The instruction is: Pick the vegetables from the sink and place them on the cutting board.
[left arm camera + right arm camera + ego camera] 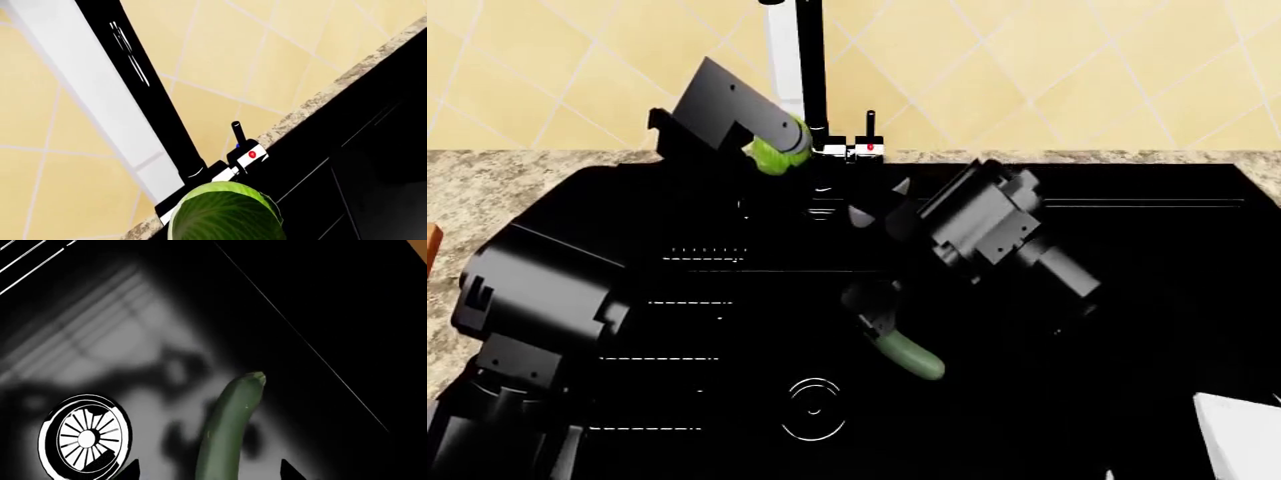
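While the cabbage (777,155) hangs gripped, the cucumber (910,355) seemingly occupies the sink (1174,300).

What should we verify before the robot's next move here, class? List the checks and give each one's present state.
1. Cabbage held by the left gripper: ok, it is raised beside the faucet.
2. Right gripper lined up on the cucumber: ok, it is open with a fingertip on each side.
3. Cucumber grasped: not ok, it lies in the sink.
4. Cabbage clear of the faucet: cannot tell, they look close in the head view.
5. Route to the cutting board: cannot tell, only a brown sliver shows at the head view's left edge.
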Controlling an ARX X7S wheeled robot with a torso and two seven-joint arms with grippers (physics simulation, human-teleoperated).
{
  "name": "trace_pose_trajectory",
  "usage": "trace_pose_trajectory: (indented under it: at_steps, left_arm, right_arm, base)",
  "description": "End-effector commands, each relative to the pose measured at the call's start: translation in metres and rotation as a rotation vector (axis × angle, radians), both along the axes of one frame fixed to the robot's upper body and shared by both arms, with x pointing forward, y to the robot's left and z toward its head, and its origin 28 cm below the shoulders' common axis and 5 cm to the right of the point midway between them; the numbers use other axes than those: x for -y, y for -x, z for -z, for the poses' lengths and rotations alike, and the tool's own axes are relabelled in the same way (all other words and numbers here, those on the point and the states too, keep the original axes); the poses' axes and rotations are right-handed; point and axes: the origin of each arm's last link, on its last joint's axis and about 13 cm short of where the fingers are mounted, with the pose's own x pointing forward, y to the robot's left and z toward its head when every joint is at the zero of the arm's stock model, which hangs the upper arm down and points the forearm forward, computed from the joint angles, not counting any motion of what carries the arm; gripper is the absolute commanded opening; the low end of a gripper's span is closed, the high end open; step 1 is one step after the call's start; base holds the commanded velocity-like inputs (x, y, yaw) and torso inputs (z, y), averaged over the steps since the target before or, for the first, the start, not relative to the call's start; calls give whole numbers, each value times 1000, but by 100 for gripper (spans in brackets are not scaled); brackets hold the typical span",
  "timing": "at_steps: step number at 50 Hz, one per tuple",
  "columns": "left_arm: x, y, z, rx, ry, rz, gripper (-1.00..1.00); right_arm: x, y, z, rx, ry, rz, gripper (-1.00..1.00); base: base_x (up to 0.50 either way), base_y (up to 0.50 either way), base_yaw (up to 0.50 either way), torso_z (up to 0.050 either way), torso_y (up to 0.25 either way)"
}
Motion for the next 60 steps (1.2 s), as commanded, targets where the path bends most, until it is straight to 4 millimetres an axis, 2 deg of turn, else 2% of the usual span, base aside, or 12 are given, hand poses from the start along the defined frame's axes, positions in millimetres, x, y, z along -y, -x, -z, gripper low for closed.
trace_pose_trajectory:
  at_steps: [1, 26, 33, 60]
  left_arm:
    - [1, 0, -2, 5, 15, -9, -100]
    - [-1, 3, -5, 13, 19, -11, -100]
    - [-1, 3, -5, 12, 22, -14, -100]
    - [-2, 4, -4, 13, 26, -16, -100]
  right_arm:
    - [-2, 4, 9, -43, 9, 12, 100]
    - [15, 0, 21, -33, -36, 118, 100]
    - [12, 3, 34, -65, -46, 94, 100]
    - [7, 11, 53, -155, 27, 16, 100]
  base:
    - [0, 0, 0, 0, 0]
    - [0, 0, 0, 0, 0]
    - [0, 0, 0, 0, 0]
    - [0, 0, 0, 0, 0]
